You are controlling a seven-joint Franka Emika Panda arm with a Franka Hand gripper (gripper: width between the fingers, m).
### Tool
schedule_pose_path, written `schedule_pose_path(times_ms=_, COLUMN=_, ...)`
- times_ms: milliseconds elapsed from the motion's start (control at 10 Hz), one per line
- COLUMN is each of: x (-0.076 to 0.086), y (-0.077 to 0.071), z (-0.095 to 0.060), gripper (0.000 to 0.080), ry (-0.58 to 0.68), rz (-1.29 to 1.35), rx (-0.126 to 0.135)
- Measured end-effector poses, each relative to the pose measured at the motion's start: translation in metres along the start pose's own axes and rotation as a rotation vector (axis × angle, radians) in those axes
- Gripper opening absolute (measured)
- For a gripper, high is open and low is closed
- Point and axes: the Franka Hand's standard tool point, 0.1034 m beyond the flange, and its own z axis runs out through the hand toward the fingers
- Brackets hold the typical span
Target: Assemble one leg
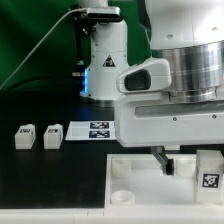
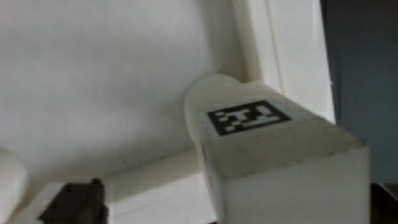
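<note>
In the wrist view a white leg with a black-and-white tag on its face stands upright in a corner of the large white tray. It lies between the fingers of my gripper. One dark finger shows beside it with a gap to the leg; the other shows only as a sliver at the frame edge. The gripper is open. In the exterior view the gripper hangs low over the tray, with the leg at the exterior view's right. Two more legs stand on the black table.
The marker board lies on the table beside the two spare legs. The arm's white base stands behind it. The tray's raised wall runs close by the leg, with dark table beyond.
</note>
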Motion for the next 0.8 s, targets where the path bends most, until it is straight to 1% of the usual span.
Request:
schedule_pose_path(times_ms=100, x=0.0001, y=0.0002, z=0.0001, gripper=0.0640, ry=0.000, rz=-0.001, rx=0.000)
schedule_pose_path(times_ms=200, x=-0.0001, y=-0.0004, z=0.0001, gripper=0.0479, ry=-0.001, rz=0.081, rx=0.002)
schedule_pose_path(times_ms=300, x=-0.0006, y=-0.0014, z=0.0002, gripper=0.0479, ry=-0.002, rz=0.209, rx=0.004)
schedule_pose_path(times_ms=400, x=-0.0008, y=-0.0016, z=0.0003, gripper=0.0290, ry=-0.003, rz=0.290, rx=0.005)
schedule_pose_path(times_ms=500, x=-0.0010, y=-0.0019, z=0.0005, gripper=0.0294, ry=-0.004, rz=0.354, rx=0.008)
schedule_pose_path(times_ms=600, x=-0.0002, y=-0.0025, z=0.0015, gripper=0.0294, ry=-0.007, rz=0.496, rx=0.014)
schedule_pose_path(times_ms=800, x=0.0012, y=-0.0016, z=0.0020, gripper=0.0294, ry=-0.034, rz=0.727, rx=0.004)
